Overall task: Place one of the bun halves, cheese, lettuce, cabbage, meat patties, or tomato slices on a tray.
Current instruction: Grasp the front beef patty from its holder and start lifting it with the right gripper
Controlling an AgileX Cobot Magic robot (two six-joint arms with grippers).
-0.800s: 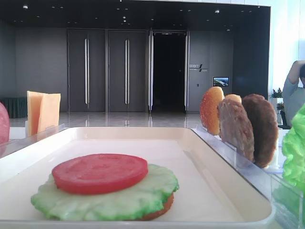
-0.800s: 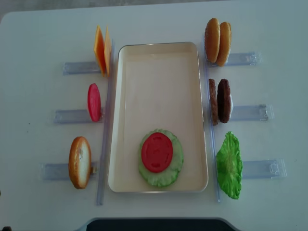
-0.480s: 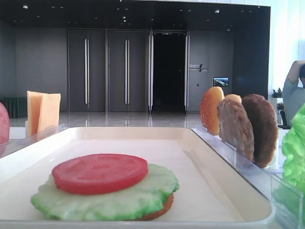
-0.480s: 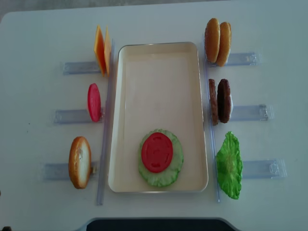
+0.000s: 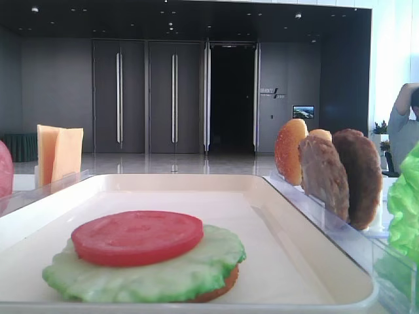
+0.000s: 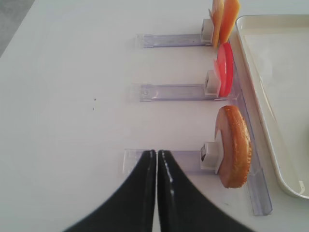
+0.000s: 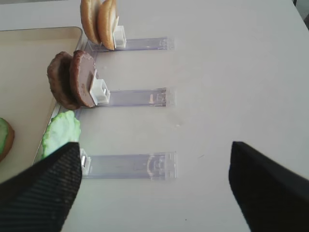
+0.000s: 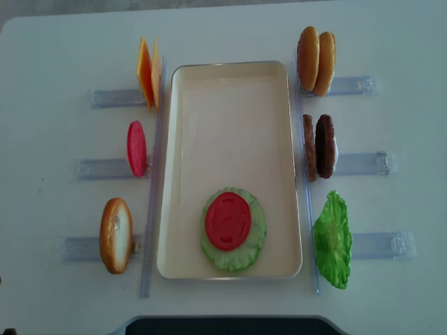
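The cream tray point(image 8: 230, 91) holds a stack of bun half, lettuce point(image 8: 255, 237) and a red tomato slice point(image 8: 228, 220). Right of the tray, two meat patties stand on edge in a clear holder: a greyish-brown one point(image 8: 308, 148) and a darker one point(image 8: 325, 146). My right gripper point(image 7: 153, 154) is open and empty in front of the clear holders point(image 7: 130, 166), well short of the patties point(image 7: 60, 87). My left gripper point(image 6: 157, 152) is shut on nothing, left of a standing bun half point(image 6: 234, 145). Neither gripper shows in the overhead view.
Two bun halves point(image 8: 315, 60) stand at the back right and a green lettuce leaf point(image 8: 332, 239) at the front right. Cheese slices point(image 8: 147, 72) and a standing tomato slice point(image 8: 136, 148) are left of the tray. A person point(image 5: 404, 127) is in the far background.
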